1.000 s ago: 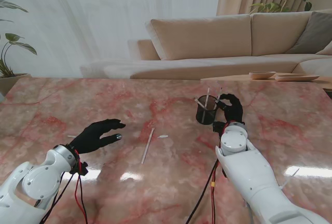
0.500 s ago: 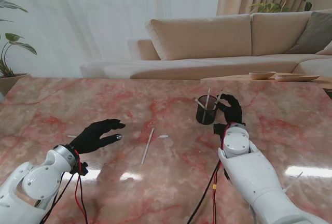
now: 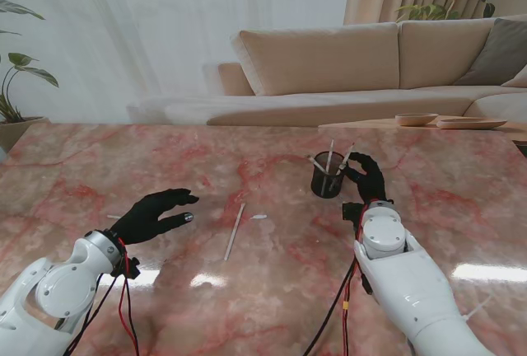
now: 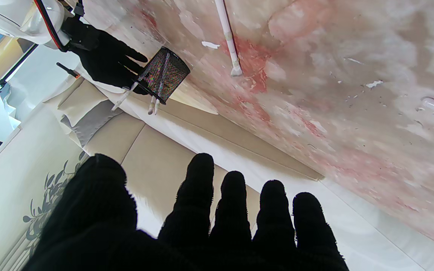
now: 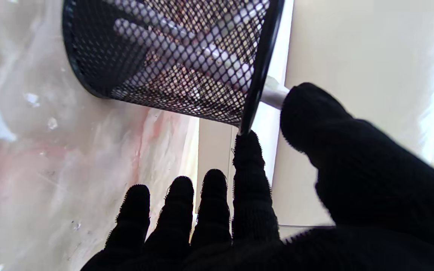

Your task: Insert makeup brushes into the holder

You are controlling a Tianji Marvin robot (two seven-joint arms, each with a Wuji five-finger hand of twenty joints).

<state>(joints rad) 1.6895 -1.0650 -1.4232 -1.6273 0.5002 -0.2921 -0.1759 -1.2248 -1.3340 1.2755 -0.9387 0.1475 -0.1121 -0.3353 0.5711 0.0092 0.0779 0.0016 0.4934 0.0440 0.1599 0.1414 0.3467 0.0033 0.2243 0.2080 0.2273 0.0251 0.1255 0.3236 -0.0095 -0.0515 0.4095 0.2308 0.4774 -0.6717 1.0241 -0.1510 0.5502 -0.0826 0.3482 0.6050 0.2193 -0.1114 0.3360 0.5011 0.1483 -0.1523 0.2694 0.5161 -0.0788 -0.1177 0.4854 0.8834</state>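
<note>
While your right hand (image 3: 367,176) sits just beside the black mesh holder (image 3: 328,180), on the holder's right side, the brush that matters next is the loose one (image 3: 235,230) lying flat on the marble table (image 3: 123,158), between the two arms. Its long axis runs nearly straight away from you, leaning slightly to the right at the far end. It lies to the right of your left hand (image 3: 155,214) and well apart from the holder, so by my reading the left hand is the nearer one for the pickup.

Three brushes already stand in the holder, handles poking above the rim. In the right wrist view, your index fingertip (image 5: 249,145) touches the holder's rim (image 5: 258,71), and the thumb (image 5: 307,109) rests against the handle (image 5: 273,94) leaning out there; whether that counts as a real pinch or only a touch, I cannot tell. The remaining fingers are loosely extended alongside.

Your left hand hovers palm down with fingers spread and nothing in it; its wrist view shows the loose brush (image 4: 227,35) ahead of the fingertips (image 4: 201,169), not yet reached. A small white scrap (image 3: 258,217) lies just beside the brush.
</note>
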